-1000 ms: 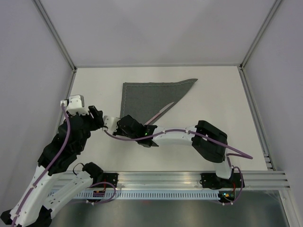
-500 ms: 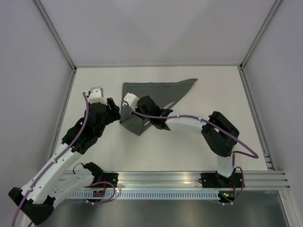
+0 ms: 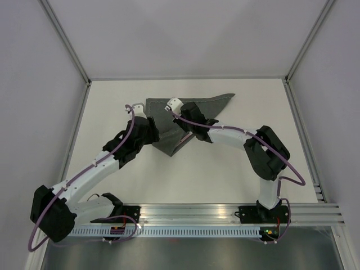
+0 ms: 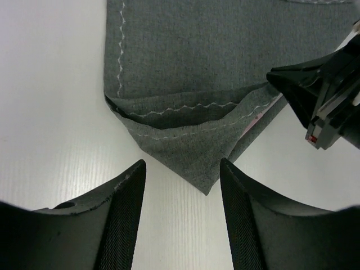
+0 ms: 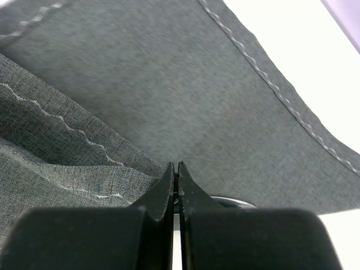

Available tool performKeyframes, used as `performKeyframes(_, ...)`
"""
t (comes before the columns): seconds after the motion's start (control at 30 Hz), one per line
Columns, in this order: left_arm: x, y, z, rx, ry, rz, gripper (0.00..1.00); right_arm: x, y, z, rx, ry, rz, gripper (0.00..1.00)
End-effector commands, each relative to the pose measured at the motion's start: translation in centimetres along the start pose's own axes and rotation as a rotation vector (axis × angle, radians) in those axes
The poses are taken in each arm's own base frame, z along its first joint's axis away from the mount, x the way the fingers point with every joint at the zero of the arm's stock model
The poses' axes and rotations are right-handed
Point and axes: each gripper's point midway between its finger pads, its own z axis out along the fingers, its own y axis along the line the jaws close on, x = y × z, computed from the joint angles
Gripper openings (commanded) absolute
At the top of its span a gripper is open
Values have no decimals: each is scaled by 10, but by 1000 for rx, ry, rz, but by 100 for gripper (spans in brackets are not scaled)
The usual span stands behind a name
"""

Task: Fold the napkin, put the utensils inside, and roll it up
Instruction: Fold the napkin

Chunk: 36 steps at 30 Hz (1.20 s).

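The right gripper point(image 5: 176, 167), clamped on the napkin point(image 5: 225, 101), holds its flap over the pink knife point(image 4: 256, 118) as cover; the left gripper point(image 4: 183, 169) hovers, jaws apart

Light was bright, even and diffuse, falling from above. The tabletop point(image 3: 185, 180) looked nearly white, without glare and with only faint, soft shadows. Up close the napkin point(image 4: 214, 62) showed crisp weave and stitching, while the fingers point(image 4: 115, 225) of the left hand point(image 4: 183, 162) were dark, blurred masses.
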Motion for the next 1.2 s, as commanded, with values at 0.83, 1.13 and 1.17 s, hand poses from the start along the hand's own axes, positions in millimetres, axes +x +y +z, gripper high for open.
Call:
performKeyframes(0.83,66,-48,94,110,185,0,56,66,-86,13,138,176,185,1)
performKeyframes(1.13,77,-51,107,106,221,15,55,75,-94,16,145,193,212,0)
performKeyframes(1.17,78,-51,107,104,225,16,55,76,-95,16,146,193,214,0)
